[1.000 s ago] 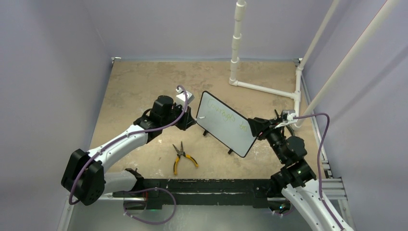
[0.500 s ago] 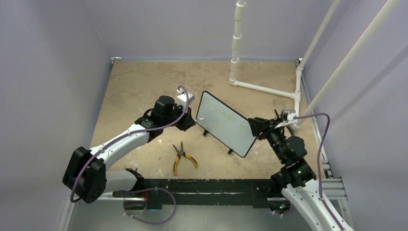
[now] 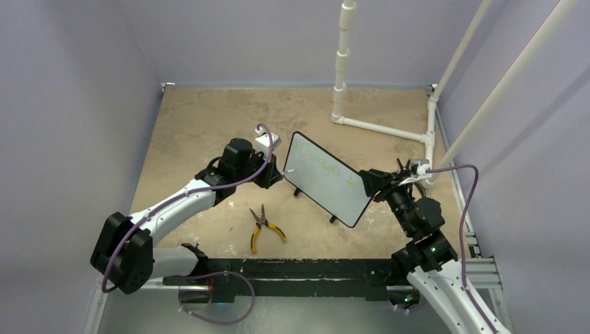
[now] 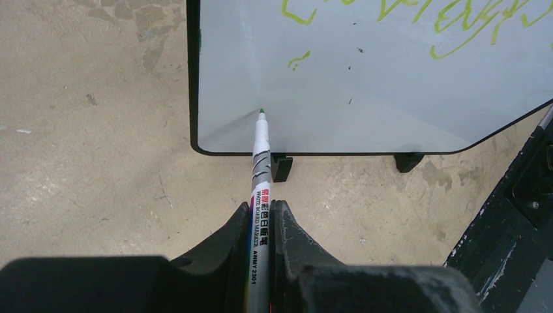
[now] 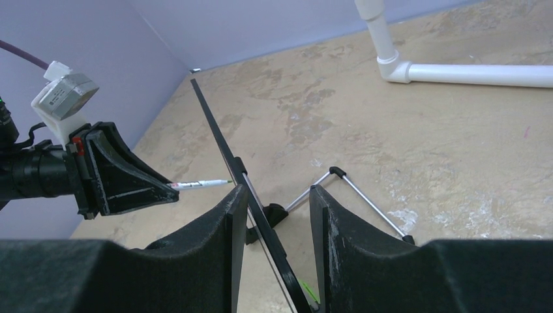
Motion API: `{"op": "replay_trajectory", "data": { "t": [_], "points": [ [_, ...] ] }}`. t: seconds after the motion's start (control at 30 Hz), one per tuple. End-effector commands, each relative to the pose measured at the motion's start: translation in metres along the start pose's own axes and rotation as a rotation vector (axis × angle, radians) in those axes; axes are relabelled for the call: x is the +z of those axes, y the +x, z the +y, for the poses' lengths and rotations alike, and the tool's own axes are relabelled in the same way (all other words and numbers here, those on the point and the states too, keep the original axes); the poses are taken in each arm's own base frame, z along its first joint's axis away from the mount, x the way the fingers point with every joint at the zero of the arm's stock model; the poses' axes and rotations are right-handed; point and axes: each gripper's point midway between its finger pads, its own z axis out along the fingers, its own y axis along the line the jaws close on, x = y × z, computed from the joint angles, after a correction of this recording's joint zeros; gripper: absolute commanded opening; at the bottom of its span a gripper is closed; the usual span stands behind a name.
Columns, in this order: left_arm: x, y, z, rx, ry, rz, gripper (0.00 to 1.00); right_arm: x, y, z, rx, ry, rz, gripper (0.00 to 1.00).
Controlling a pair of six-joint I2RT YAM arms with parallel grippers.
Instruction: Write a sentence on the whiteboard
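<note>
No visible shift over last 1 second: arms and whiteboard unmoved. Left gripper clamps marker, tip at whiteboard's lower-left, below green sentence. Right gripper half-wide, straddling whiteboard's right edge. Pliers just in front of whiteboard. Likely pause before next row.
</note>
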Motion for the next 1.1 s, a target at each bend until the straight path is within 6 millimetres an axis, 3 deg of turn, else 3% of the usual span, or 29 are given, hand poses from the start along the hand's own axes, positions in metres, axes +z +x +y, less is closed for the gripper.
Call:
{"op": "replay_trajectory", "data": {
  "t": [0.0, 0.27, 0.9, 1.07],
  "points": [
    [-0.001, -0.006, 0.005, -0.028, -0.03, -0.005, 0.0, -0.001, -0.016, 0.006, 0.002, -0.013, -0.051, 0.43],
    [0.003, -0.002, 0.012, -0.04, -0.063, 0.014, 0.0, -0.002, -0.016, 0.006, 0.002, -0.014, -0.053, 0.43],
    [0.011, -0.008, -0.003, -0.021, 0.031, 0.008, 0.0, 0.0, -0.015, 0.006, 0.0, -0.015, -0.047, 0.43],
    [0.01, -0.019, -0.004, -0.02, 0.028, -0.028, 0.0, -0.001, -0.015, 0.006, -0.001, -0.016, -0.048, 0.43]
  ]
}}
